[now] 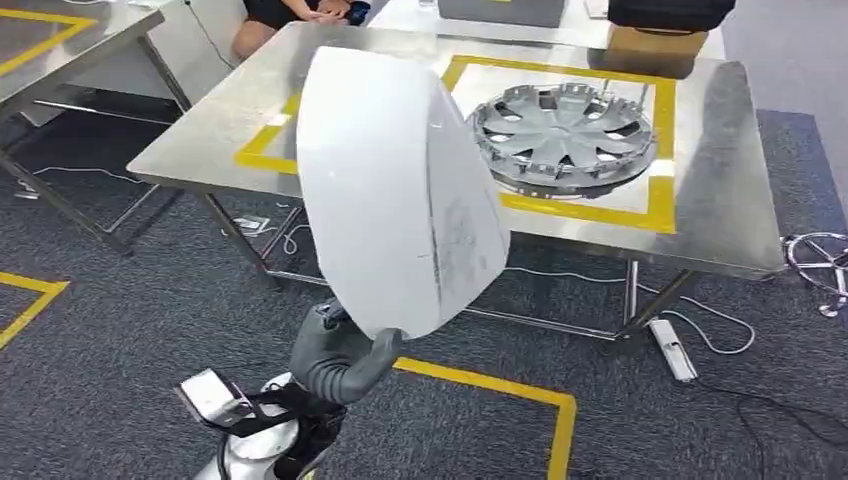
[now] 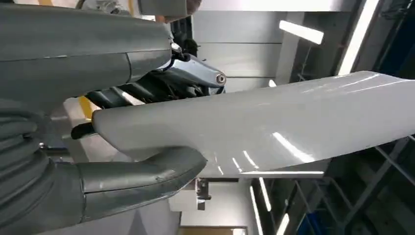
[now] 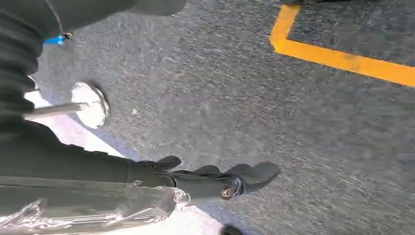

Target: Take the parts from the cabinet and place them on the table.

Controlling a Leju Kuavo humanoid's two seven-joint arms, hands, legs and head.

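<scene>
My left hand (image 1: 340, 360) grips a large white curved shell part (image 1: 400, 190) by its lower edge and holds it upright in front of the steel table (image 1: 720, 200). In the left wrist view the thumb (image 2: 137, 181) presses under the white part (image 2: 274, 122). A silver wheel cover (image 1: 562, 135) lies on the table inside a yellow taped square. My right hand (image 3: 210, 181) hangs over the grey carpet with its fingers stretched out and nothing in them.
A cardboard box (image 1: 650, 50) and a black bag (image 1: 670, 12) sit at the table's far edge. A person (image 1: 290, 15) sits beyond the table. A second steel table (image 1: 60, 40) stands at the left. A power strip (image 1: 672, 350), cables and yellow tape (image 1: 500, 390) lie on the carpet.
</scene>
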